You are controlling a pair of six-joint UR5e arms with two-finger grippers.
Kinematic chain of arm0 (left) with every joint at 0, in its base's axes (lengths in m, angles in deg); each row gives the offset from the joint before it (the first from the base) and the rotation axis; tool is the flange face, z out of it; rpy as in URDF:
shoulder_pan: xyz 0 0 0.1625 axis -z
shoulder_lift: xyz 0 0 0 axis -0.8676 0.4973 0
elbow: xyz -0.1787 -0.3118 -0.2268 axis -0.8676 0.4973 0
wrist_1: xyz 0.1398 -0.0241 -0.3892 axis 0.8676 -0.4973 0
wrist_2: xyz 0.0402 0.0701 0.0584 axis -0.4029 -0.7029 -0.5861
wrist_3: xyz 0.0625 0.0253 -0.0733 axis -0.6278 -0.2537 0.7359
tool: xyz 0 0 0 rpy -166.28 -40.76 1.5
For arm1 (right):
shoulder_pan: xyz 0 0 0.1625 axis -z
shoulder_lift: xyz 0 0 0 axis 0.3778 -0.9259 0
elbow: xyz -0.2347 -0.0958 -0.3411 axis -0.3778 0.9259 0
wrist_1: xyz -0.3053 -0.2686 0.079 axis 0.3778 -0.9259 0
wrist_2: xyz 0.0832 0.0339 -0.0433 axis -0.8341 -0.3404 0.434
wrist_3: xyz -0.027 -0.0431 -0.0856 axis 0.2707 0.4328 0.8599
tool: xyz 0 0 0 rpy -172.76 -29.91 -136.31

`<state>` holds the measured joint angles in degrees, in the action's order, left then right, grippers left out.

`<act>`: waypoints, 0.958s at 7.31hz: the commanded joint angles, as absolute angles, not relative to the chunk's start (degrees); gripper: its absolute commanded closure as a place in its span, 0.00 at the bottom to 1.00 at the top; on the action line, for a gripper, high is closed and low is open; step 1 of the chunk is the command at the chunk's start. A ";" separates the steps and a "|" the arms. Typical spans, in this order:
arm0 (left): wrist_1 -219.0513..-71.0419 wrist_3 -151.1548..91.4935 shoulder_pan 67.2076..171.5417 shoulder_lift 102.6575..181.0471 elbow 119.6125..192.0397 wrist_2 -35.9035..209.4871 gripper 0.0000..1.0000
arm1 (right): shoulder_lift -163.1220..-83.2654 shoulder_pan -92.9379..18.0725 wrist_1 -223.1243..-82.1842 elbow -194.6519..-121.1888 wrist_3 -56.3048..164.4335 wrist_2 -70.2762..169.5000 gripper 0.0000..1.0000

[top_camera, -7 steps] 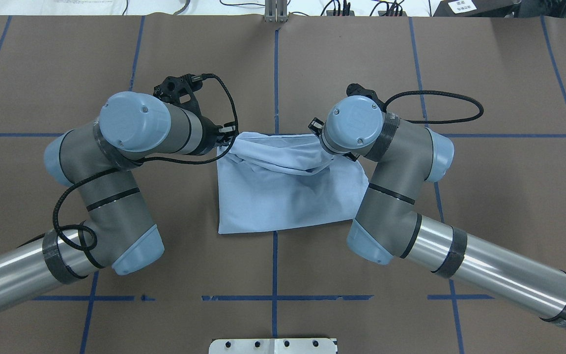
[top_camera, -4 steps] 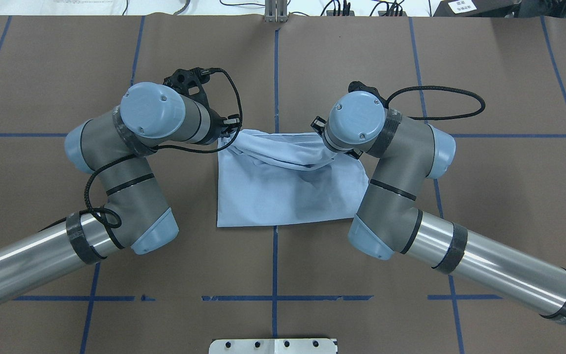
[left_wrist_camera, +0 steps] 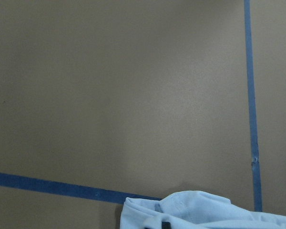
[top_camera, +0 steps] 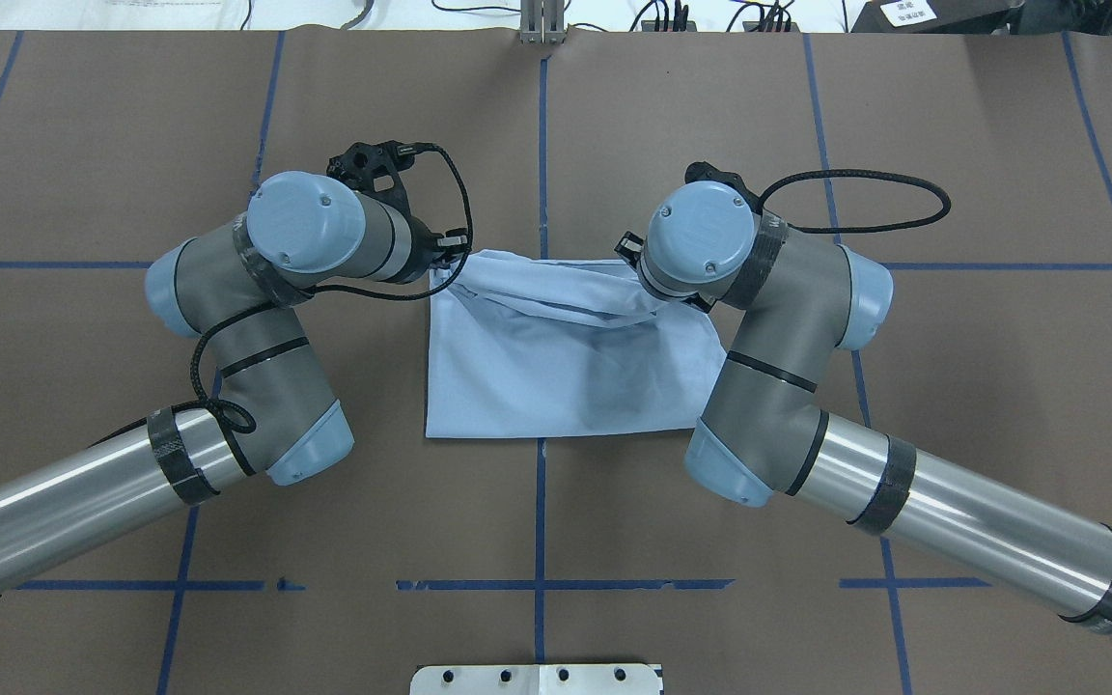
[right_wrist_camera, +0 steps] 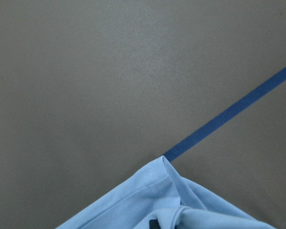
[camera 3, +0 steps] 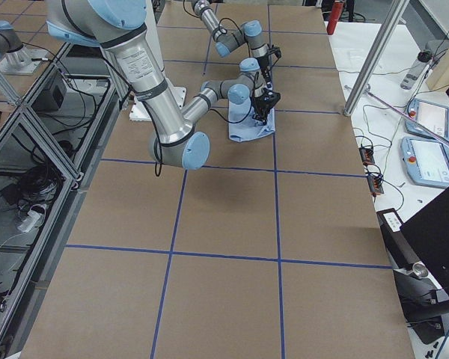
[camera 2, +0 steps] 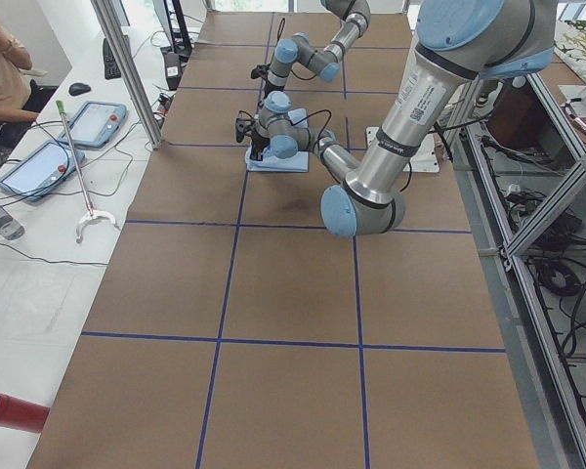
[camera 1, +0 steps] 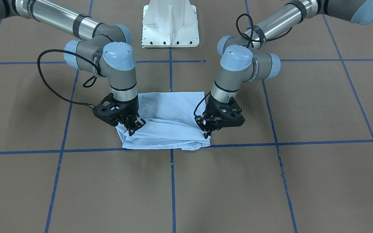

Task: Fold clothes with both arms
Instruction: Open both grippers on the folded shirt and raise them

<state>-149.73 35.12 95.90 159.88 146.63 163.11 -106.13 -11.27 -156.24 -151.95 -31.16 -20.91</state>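
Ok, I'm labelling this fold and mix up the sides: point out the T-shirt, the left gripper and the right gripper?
light blue T-shirt [camera 1: 170, 106], front-facing view, its flat middle.
left gripper [camera 1: 208, 130], front-facing view, between its fingertips, view's right.
right gripper [camera 1: 132, 128], front-facing view, between its fingertips, view's left.

Matt cloth T-shirt [top_camera: 566, 367], shiny metal arms [top_camera: 981, 526], matt table [top_camera: 952, 386]

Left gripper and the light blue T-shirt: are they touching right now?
Touching. The exterior front-facing view shows the left gripper closed on a corner of the T-shirt, with cloth bunching up to its tips.
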 commanded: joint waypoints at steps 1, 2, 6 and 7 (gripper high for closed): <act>-152.58 34.98 96.21 158.92 147.03 163.43 0.02 | -105.69 -11.20 -156.24 -150.80 -26.33 -20.53 0.00; -152.60 31.93 97.95 157.86 148.95 167.26 0.00 | -105.51 -11.46 -156.15 -150.97 -22.72 -21.05 0.00; -152.52 22.94 104.56 153.28 152.66 179.87 0.00 | -104.80 -10.77 -156.59 -155.19 -12.08 -24.05 0.00; -152.69 23.03 104.56 153.28 152.66 179.87 0.00 | -105.41 -8.41 -156.68 -155.28 -8.22 -22.13 0.00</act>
